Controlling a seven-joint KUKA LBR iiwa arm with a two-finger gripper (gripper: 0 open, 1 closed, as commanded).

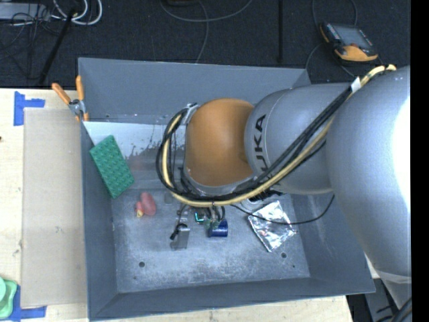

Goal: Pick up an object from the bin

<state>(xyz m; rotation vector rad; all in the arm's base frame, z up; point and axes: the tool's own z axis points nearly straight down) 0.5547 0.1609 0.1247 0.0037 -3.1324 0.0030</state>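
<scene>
Four-item count for the grey metal bin point(100, 274): green studded plastic brick plate point(110, 166) leaning against the left wall; small pink lumpy piece point(145, 205) on the floor just right of it; small blue blocky object point(216, 229) near mid-floor; crumpled silver foil wrapper point(270, 225) to the right of that. All four resting on bin floor or wall, none lifted.

Progress, as a judgement: early to middle. Reach into the bin made, descent apparently near floor level. Grasp unconfirmed; lift and carry-out left to do.

Gripper point(196, 230) low over mid-floor, under the arm's orange cover point(214, 143) and looped cables point(175, 180). Placed between pink piece and foil wrapper, blue object touching or just beside it on the wrapper side. Cannot tell whether spread or pressed together: too much hidden under cover and cables. Cannot tell either whether pinching the blue object or merely alongside it.

Likeliest pick, by nearness alone: blue object. Pink piece and foil wrapper near; green plate well apart.
</scene>
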